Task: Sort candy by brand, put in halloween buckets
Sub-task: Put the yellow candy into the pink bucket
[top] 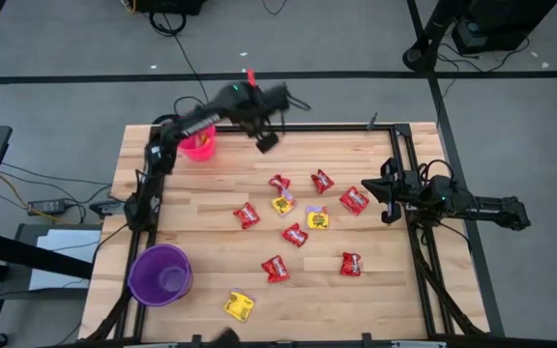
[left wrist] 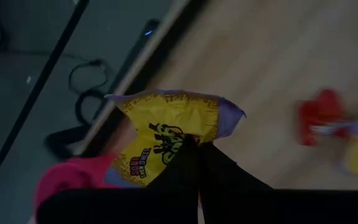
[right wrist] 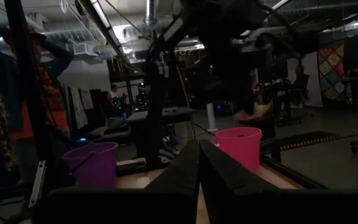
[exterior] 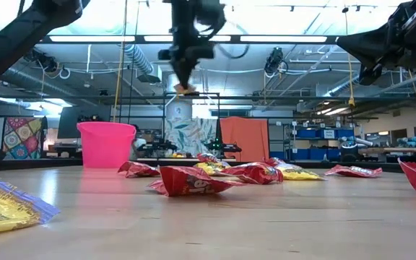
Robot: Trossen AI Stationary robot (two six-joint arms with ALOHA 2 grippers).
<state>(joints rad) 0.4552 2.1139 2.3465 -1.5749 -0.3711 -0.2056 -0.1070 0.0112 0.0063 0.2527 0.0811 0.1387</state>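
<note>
My left gripper [top: 266, 141] is raised over the table's far edge, just right of the hot pink bucket [top: 199, 145], and is shut on a yellow packet with purple ends [left wrist: 166, 124]. In the low view the packet [exterior: 186, 89] shows small under the gripper [exterior: 185, 79]. The purple bucket [top: 160, 274] stands near the table's near left corner. Several red packets [top: 295, 234] and a few yellow ones [top: 282, 204] lie flat mid-table; another yellow one [top: 239, 306] lies by the near edge. My right gripper [top: 387, 193] waits shut at the right edge, above the table. My left gripper pinches the yellow packet between its two shut fingers, at the printed middle of one long edge [left wrist: 178, 148]. The fingers point down at it from above. The packet is lifted clear, high over the table, and the rest of it sticks out past the fingertips [left wrist: 188, 155].
The table has a black frame rail along its far and right edges [top: 404, 155]. Bare wood lies between the pink bucket and the candy cluster. A person stands in the room beyond, seen in the right wrist view [right wrist: 17, 93]. The right wrist view also shows both buckets [right wrist: 238, 146] [right wrist: 92, 165].
</note>
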